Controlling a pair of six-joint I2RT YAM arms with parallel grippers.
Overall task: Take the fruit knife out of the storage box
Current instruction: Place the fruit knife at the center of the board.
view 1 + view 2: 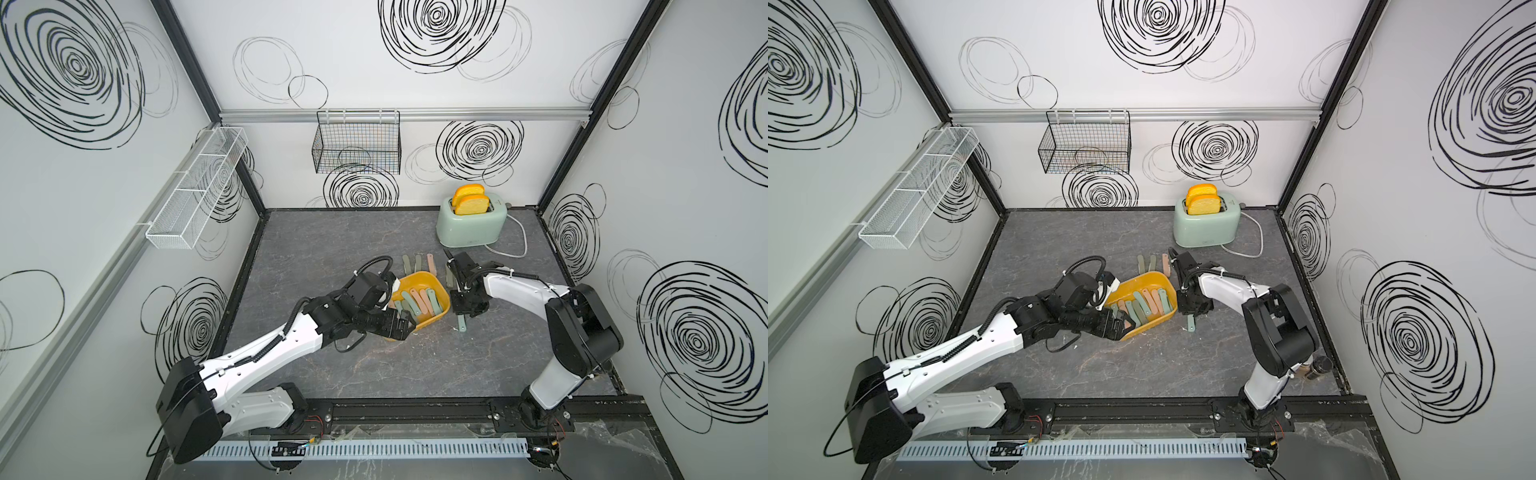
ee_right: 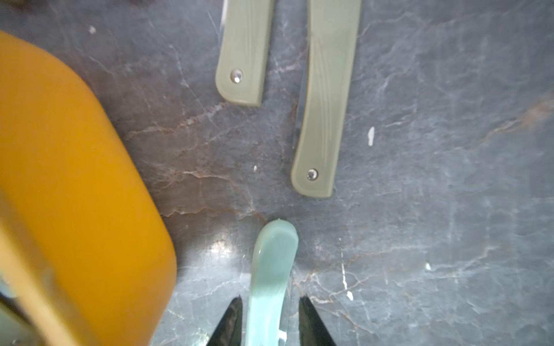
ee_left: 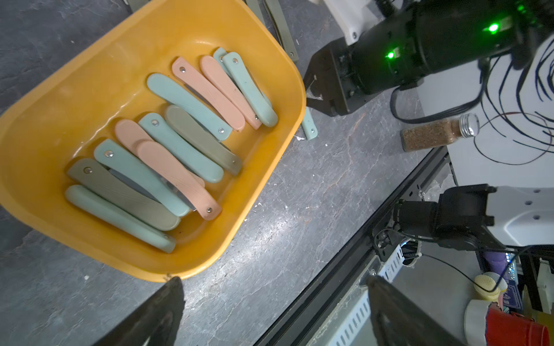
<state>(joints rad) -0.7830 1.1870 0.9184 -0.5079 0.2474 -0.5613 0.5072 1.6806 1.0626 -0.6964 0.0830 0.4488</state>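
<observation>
Leftmost, the left gripper (image 3: 269, 311) stands wide open with nothing between its fingers, at the near left corner of the mustard-yellow plastic storage box with rounded corners (image 1: 436, 320). That box sits mid-table on the dark marbled tabletop (image 1: 374, 374) and holds a heap of folded fruit knives with teal, pink and olive handles (image 3: 168, 149). Just right of the box, a pale teal folded fruit knife (image 2: 271, 278) lies on the tabletop between the fingers of the right gripper (image 2: 269, 317), which stand narrowly apart beside it with a sliver of gap showing. Farther away lie two olive-green folded knives (image 2: 325, 119).
</observation>
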